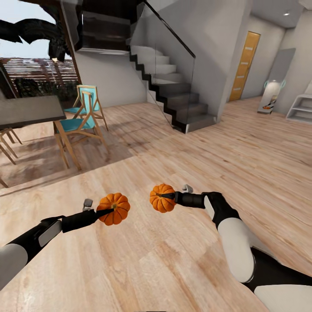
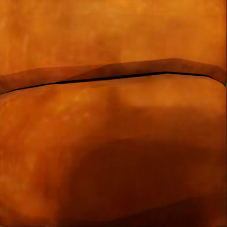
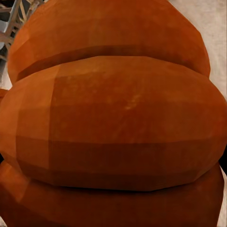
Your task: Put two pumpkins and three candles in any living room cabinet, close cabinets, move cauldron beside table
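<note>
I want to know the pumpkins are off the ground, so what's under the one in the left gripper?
Under the left pumpkin, held by the left gripper, lies bare wooden floor, with nothing else there. The floor directly beneath is not touched by the pumpkin itself.

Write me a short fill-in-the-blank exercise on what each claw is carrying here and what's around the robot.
1. Each claw holds one ____; the left claw has the left pumpkin.
2. The right claw grips the right pumpkin above a ____ floor.
3. The chairs by the table have ____ seats.
4. Behind the glass rail rises a ____.

Missing words: pumpkin; wooden; teal; staircase
</note>
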